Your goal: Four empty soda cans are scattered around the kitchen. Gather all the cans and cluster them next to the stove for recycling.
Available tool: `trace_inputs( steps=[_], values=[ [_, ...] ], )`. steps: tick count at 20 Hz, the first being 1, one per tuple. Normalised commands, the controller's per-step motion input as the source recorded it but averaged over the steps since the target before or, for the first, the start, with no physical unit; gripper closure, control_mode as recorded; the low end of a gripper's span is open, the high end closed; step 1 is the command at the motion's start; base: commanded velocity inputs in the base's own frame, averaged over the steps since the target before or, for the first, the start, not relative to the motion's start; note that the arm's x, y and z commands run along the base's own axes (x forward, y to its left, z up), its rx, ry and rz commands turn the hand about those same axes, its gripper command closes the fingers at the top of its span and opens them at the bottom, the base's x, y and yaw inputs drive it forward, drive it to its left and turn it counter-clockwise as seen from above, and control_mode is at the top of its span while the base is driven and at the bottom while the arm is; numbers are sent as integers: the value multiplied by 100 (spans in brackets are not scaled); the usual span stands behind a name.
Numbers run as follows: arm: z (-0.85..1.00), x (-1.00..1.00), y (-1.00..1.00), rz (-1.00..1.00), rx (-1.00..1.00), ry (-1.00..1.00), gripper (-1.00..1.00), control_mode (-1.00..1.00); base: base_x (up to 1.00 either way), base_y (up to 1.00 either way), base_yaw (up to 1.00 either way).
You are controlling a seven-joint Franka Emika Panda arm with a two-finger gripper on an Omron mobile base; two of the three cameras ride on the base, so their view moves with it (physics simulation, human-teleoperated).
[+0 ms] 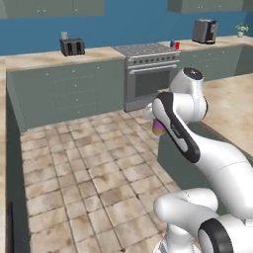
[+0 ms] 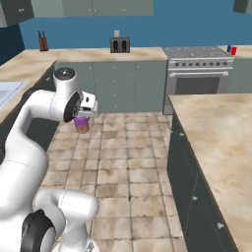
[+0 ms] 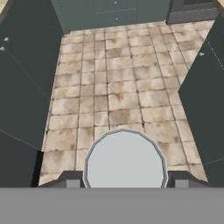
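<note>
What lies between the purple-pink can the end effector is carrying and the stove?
Only bare tiled floor. In the right base view, the purple-pink can hangs in the end effector above the tiles, and nothing stands between it and the stove.

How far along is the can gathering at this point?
Done: a blue can and a red can stand on the counter beside the stove. In hand: the gripper holds a purple-pink can above the floor. Left: delivering it; a fourth can isn't visible.

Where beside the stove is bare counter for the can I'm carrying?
Right of the stove, past the blue and red cans, counter lies bare up to the coffee machine. Left, it is bare up to the toaster.
</note>
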Motion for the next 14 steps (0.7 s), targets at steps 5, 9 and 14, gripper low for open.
trace_inputs(
  steps=[5, 9, 14],
  values=[
    [0, 0, 0, 0, 0, 0, 100, 100, 100, 0, 7],
    [0, 0, 0, 0, 0, 0, 100, 100, 100, 0, -2],
    [0, 0, 0, 0, 0, 0, 100, 100, 100, 0, -7]
  ],
)
